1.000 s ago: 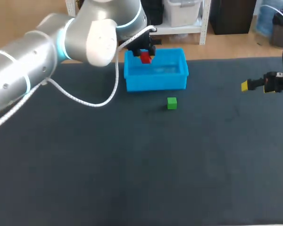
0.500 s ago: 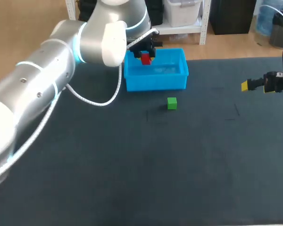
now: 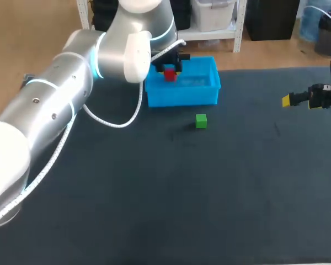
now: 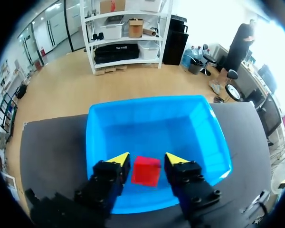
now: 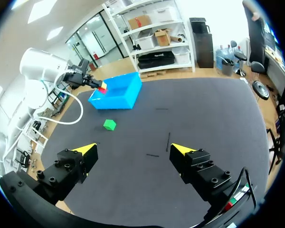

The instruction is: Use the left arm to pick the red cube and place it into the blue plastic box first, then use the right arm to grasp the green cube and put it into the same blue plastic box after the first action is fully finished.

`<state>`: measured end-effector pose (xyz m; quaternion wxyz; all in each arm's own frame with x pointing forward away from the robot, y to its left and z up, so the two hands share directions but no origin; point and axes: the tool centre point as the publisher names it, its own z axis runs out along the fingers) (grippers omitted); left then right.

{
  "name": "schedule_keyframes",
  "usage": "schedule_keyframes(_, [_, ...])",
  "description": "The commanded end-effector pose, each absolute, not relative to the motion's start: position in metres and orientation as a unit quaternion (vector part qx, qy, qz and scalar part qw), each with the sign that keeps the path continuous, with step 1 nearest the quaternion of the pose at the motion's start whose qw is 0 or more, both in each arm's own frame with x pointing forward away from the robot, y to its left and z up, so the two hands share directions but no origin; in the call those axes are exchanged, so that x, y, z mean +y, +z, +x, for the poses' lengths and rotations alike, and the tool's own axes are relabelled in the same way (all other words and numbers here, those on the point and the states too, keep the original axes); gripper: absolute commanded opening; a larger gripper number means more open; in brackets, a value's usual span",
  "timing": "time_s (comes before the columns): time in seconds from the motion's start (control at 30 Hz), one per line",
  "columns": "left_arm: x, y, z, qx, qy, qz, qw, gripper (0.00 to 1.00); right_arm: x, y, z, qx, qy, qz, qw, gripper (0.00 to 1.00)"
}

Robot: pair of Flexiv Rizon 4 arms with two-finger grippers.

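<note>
The red cube sits between the yellow tips of my left gripper, over the left part of the blue plastic box. In the left wrist view the red cube shows slim gaps to both fingers of the left gripper, which stands open above the floor of the blue box. The green cube rests on the dark mat just in front of the box. My right gripper hovers at the table's right side, open and holding nothing. From the right wrist view, the green cube lies well ahead of the right gripper.
The dark mat covers the whole table. My left arm stretches diagonally over its left half, trailing a white cable. The blue box stands near the far edge.
My left gripper's fingers have spread apart, and the red cube has sunk slightly lower toward the box floor. The left arm shifted a little over the box. The right arm kept still.
</note>
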<state>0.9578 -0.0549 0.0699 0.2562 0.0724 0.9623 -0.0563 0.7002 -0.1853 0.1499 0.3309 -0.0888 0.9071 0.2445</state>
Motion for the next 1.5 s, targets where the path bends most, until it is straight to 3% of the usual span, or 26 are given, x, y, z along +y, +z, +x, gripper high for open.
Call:
schedule_keyframes(0.03, [-0.057, 0.074, 0.967, 0.975, -0.049, 0.076, 0.203, 1.0, -0.185, 0.15, 0.7, 0.907, 0.244, -0.089, 0.331, 1.0])
schedule_keyframes(0.37, [-0.038, 0.096, 0.931, 0.978, -0.058, 0.094, 0.177, 1.0, -0.185, 0.15, 0.7, 0.907, 0.244, -0.089, 0.331, 1.0])
schedule_keyframes(0.77, [0.026, 0.131, 0.849, 0.956, -0.123, 0.15, 0.22, 1.0, -0.185, 0.15, 0.7, 0.907, 0.244, -0.089, 0.331, 1.0])
schedule_keyframes(1.07, [0.078, 0.126, 0.805, 0.962, -0.113, 0.158, 0.194, 1.0, -0.185, 0.15, 0.7, 0.907, 0.244, -0.089, 0.331, 1.0])
schedule_keyframes(1.5, [0.125, 0.112, 0.748, 0.944, -0.158, 0.116, 0.266, 1.0, -0.185, 0.15, 0.7, 0.907, 0.244, -0.089, 0.331, 1.0])
